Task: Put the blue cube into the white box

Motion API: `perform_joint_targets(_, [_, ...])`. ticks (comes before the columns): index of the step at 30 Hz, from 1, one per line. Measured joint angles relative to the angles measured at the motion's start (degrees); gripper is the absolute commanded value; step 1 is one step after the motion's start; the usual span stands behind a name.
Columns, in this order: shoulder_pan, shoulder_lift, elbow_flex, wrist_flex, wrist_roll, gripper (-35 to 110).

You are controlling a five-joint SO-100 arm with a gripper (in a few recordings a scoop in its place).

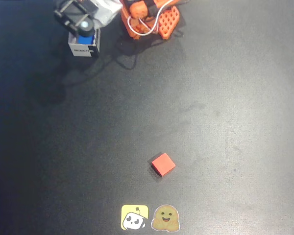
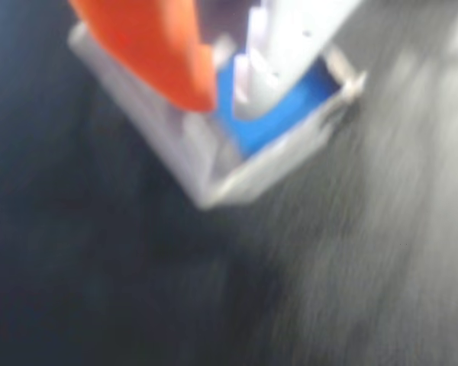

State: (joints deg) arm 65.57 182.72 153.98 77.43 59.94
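Observation:
The white box (image 1: 83,49) stands at the top left of the overhead view, its labelled wall facing the camera. The blue cube (image 1: 86,38) lies inside it. My gripper (image 1: 80,22) hangs right over the box. In the blurred wrist view, the orange finger (image 2: 164,53) and the white finger (image 2: 271,69) reach down into the box (image 2: 267,164). The gripper (image 2: 227,103) shows a narrow gap between its tips. The blue cube (image 2: 290,110) rests on the box floor and spreads out past the white finger, so it is not clamped between the fingers.
A red cube (image 1: 163,164) lies on the black mat, lower centre. Two stickers, a yellow one (image 1: 134,217) and a brown smiling one (image 1: 165,218), sit at the bottom edge. The orange arm base (image 1: 147,19) with its wires stands right of the box.

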Motion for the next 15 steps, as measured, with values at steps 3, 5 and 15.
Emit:
perform_joint_targets(3, [-3.4,-0.5,0.0,-3.6,-1.1,0])
perform_joint_targets(5, [-6.4,0.0,0.0,-4.7,-1.0,0])
perform_joint_targets(15, [-32.4,2.7,0.0,-7.0,6.8,0])
